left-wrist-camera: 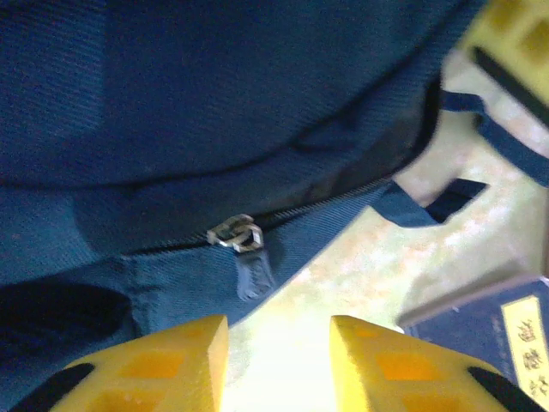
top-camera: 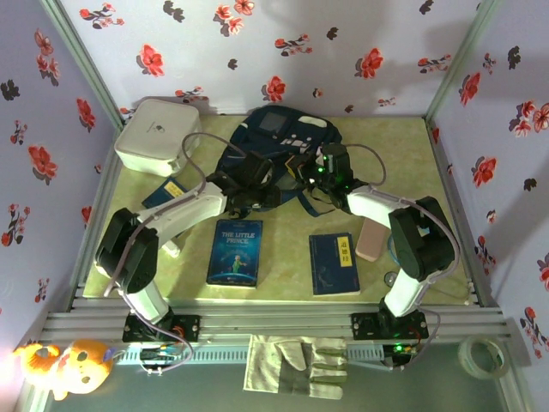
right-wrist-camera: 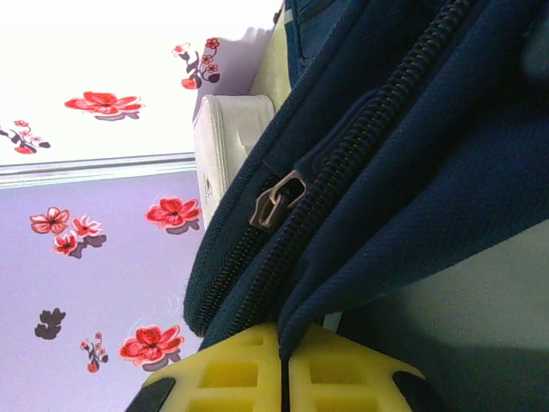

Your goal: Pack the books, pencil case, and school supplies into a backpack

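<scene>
The navy backpack [top-camera: 276, 137] lies at the back centre of the table. My right gripper [right-wrist-camera: 285, 339] is shut on a fold of its fabric beside the zipper track, below a metal slider [right-wrist-camera: 276, 199]. My left gripper [left-wrist-camera: 279, 360] stands open just short of the backpack's lower edge, with bare table between its yellow fingers [left-wrist-camera: 171, 365]. A small metal zipper pull [left-wrist-camera: 236, 233] hangs ahead of it. Three books lie on the table: "The Little Prince" [top-camera: 234, 251], a navy one with a label strip [top-camera: 333, 263] and a third [top-camera: 165, 194] partly under my left arm. The pink pencil case [top-camera: 371, 239] lies by my right arm.
A white square box [top-camera: 157, 136] stands at the back left, close to the backpack. Dark straps [left-wrist-camera: 446, 202] trail over the table near the labelled book [left-wrist-camera: 515, 339]. A work glove [top-camera: 296, 360], a tape roll [top-camera: 480, 356] and a plush toy [top-camera: 64, 365] lie beyond the front rail.
</scene>
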